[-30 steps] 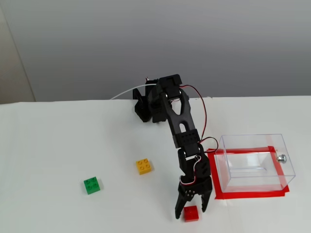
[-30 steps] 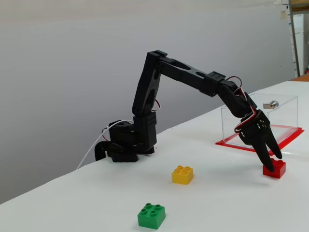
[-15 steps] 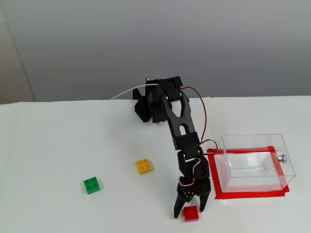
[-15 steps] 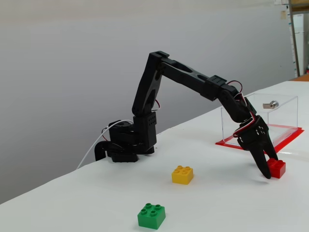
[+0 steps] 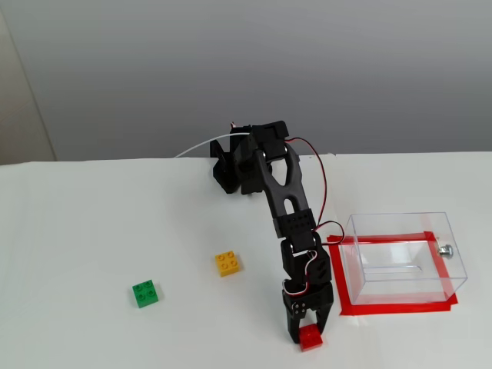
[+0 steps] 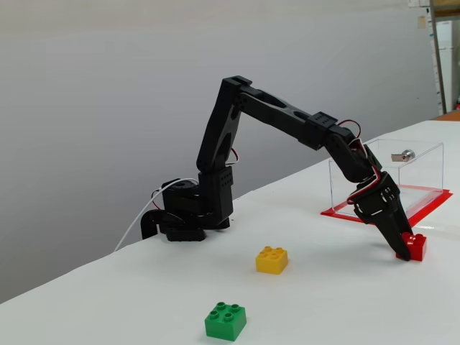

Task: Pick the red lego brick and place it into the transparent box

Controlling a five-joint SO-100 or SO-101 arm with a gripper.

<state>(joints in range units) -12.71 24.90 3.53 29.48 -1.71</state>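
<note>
The red lego brick lies on the white table near the front edge, just left of the transparent box. My gripper points down over the brick with a finger on each side of it, closed against it. The brick still rests on the table. In the other fixed view the brick shows at the gripper's tip, in front of the box. The box is empty and has a small silver knob on its right wall.
A yellow brick and a green brick lie to the left of the arm. The box stands inside a red tape rectangle. The arm's base stands at the back of the table by the grey wall.
</note>
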